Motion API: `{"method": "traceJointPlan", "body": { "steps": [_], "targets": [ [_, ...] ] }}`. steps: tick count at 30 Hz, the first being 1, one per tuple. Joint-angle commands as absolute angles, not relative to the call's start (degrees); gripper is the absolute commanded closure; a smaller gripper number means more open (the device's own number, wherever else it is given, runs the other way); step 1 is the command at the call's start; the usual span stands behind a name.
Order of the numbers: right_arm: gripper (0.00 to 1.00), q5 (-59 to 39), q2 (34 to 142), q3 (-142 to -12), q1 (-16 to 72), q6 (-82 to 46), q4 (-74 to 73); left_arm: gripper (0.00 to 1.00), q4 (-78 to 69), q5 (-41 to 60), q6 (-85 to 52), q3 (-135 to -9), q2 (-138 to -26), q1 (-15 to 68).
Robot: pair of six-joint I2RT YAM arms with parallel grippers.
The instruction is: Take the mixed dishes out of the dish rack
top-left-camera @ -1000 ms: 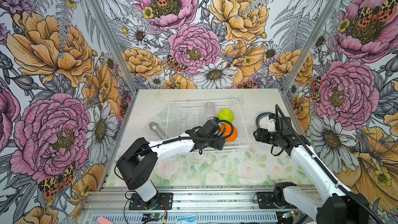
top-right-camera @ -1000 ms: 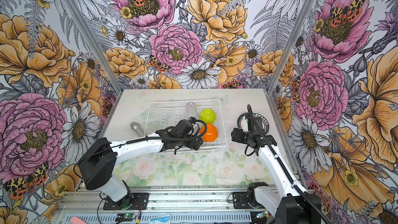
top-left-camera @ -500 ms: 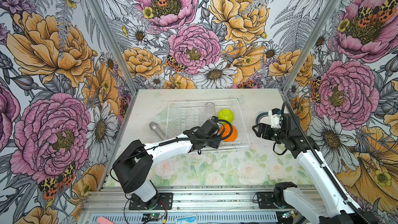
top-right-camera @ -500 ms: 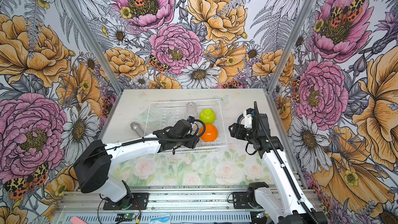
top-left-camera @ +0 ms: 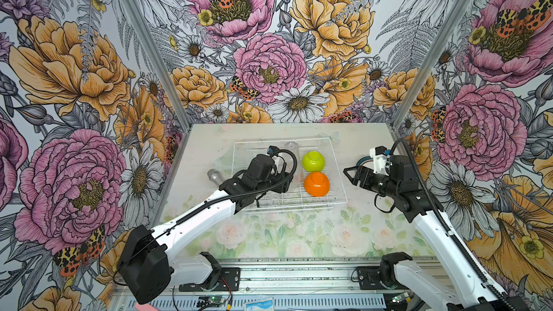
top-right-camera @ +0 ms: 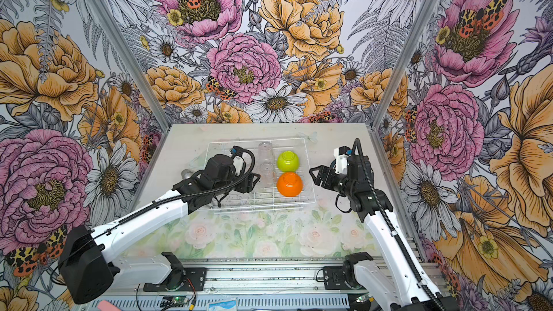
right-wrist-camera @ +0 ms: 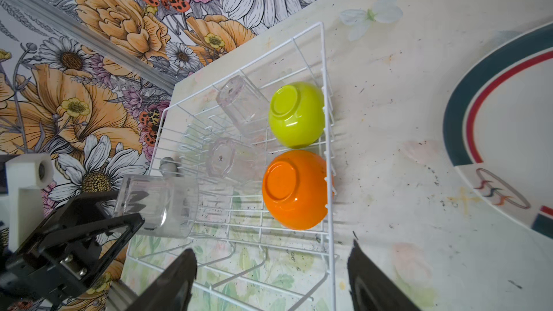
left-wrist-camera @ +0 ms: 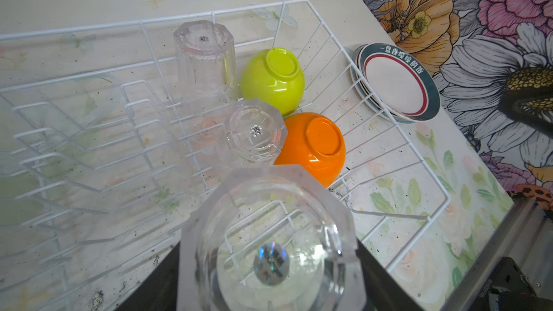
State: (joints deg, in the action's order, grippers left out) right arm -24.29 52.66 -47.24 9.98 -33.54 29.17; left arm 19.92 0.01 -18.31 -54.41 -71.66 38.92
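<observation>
Clock bearings take the far wall in the top views as 12 o'clock.

The left gripper [right-wrist-camera: 119, 210] has its jaws closed against the sides of a clear tumbler [right-wrist-camera: 161, 204]. The tumbler is tilted, base toward the wrist and mouth toward the wires, near the middle of the dish rack [top-left-camera: 336, 172]. I cannot tell whether its rim is clear of the wires.

A second tumbler [left-wrist-camera: 256, 133] stands inverted just beside it at 12 o'clock, and a third tumbler [left-wrist-camera: 203, 55] stands farther along the same line. The orange bowl [top-left-camera: 316, 184] lies at 3 o'clock and the lime-green bowl [top-left-camera: 313, 160] at about 1 o'clock, both upside down.

Outside the rack at 3 o'clock, the right gripper [top-left-camera: 352, 175] hangs empty with its jaws spread wide, pointing at the rack wall. The stack of dark-rimmed plates [left-wrist-camera: 395, 85] lies on the table beyond it. A grey metal cylinder [top-left-camera: 215, 176] lies at 9 o'clock.

**Risks:**
- The faceted plastic looks slick, so a tilted hold could let the tumbler twist or slide out.
- If the rim snags a wire, it could jerk the rack.
- A swing toward 12 or 3 o'clock could topple the neighbouring tumbler, nudge the orange bowl, or meet the waiting right gripper.
</observation>
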Motion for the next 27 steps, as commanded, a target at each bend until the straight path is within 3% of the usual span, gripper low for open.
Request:
{"method": "traceJointPlan", "body": {
  "steps": [1, 13, 27],
  "targets": [
    [0.2, -24.35, 51.99, -44.66, 13.58, -37.45, 22.49, 0.41, 13.99, 7.19, -21.7, -53.54, -69.1, 34.8],
    [0.25, -23.94, 53.15, -31.74, 19.64, -46.49, -8.13, 0.41, 3.26, 18.5, -33.38, -56.09, -69.01, 29.1],
    [0.31, -21.7, 59.08, -33.43, 26.41, -40.15, -20.45, 0.42, -5.98, 27.36, -44.91, -60.15, -77.16, 29.78]
  ]
}}
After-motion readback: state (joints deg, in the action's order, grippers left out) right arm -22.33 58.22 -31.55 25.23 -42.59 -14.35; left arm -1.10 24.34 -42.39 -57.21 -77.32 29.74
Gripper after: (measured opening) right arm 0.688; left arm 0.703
